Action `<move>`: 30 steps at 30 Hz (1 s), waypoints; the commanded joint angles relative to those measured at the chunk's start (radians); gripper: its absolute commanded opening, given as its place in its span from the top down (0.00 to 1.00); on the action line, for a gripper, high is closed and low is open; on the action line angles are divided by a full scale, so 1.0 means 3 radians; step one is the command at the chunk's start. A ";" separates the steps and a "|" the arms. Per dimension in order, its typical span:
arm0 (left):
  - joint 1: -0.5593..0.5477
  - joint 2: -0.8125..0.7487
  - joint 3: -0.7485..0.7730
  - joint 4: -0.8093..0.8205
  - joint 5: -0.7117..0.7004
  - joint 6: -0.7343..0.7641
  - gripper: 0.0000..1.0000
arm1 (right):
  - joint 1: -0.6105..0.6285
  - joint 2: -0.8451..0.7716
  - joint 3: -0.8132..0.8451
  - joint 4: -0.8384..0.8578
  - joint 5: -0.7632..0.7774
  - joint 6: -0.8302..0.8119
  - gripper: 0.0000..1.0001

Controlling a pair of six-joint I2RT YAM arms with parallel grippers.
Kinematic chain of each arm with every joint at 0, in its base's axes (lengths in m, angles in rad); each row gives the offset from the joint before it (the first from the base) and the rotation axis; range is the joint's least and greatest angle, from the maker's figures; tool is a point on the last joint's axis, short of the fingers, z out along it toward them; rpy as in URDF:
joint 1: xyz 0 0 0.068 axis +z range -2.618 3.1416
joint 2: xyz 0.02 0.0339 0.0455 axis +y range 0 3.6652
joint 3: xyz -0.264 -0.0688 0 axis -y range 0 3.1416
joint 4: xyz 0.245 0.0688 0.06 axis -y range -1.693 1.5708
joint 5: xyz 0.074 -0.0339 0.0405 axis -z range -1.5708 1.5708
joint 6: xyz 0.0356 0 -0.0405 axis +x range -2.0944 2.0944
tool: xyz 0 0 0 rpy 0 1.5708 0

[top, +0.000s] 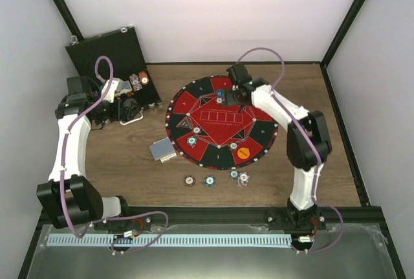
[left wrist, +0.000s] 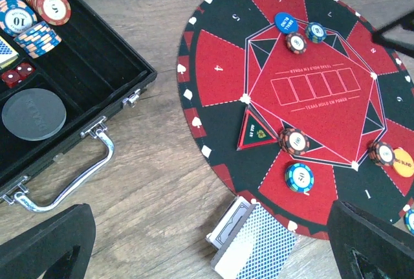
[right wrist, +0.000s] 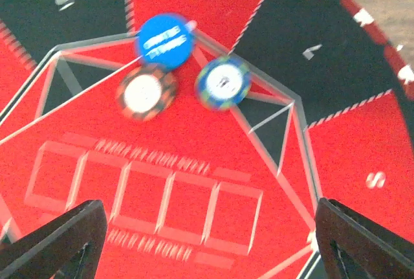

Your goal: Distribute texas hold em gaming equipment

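Three pieces are seen clustered at the far side of the red-and-black mat [top: 259,138], directly below the right gripper [right wrist: 210,227]: a blue marker disc [right wrist: 165,39], a brown chip [right wrist: 145,92] just beside it and a blue-green chip [right wrist: 223,83] close by, none of them stacked. The right gripper's jaws are spread wide above the printed card boxes, with nothing grasped between them; in the top view part of that cluster is covered by the wrist. The left gripper [left wrist: 207,227] is likewise held open and empty, between the black case [left wrist: 84,72] and the mat. Just beside the mat's near left edge a deck of cards [left wrist: 255,243] is laid face down on the table [top: 129,175]. Further pieces are spread over the mat: a second brown chip [left wrist: 295,140] next to a small triangular marker [left wrist: 255,130], a teal chip [left wrist: 299,177] nearer the rim, and a third brown chip [left wrist: 381,153] touching an orange marker disc [left wrist: 404,161]. A row of four chips [top: 209,180] is set on the wood in front of the mat. Inside the open case, stacked chips [left wrist: 32,7], two red dice [left wrist: 16,74] and a grey disc [left wrist: 33,114] are held, and its metal handle [left wrist: 71,175] is turned toward the mat.
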 commanded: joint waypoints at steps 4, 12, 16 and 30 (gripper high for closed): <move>0.0015 -0.0057 0.0119 -0.0038 0.0059 0.0012 0.00 | 0.0918 -0.0937 -0.1039 0.0113 0.0225 0.0357 0.05; 0.0017 -0.0029 0.0091 0.0009 0.0086 -0.0037 0.00 | 0.1827 -0.1340 -0.1617 0.0010 0.0116 0.0900 0.02; 0.0017 -0.0039 0.0070 0.0026 0.0098 -0.0055 0.00 | 0.2160 -0.1274 -0.1768 0.0024 0.0013 0.1092 0.01; 0.0014 -0.0055 0.0033 0.0024 0.0059 -0.0036 0.00 | 0.2455 -0.1010 -0.2067 0.0168 -0.0206 0.1226 0.15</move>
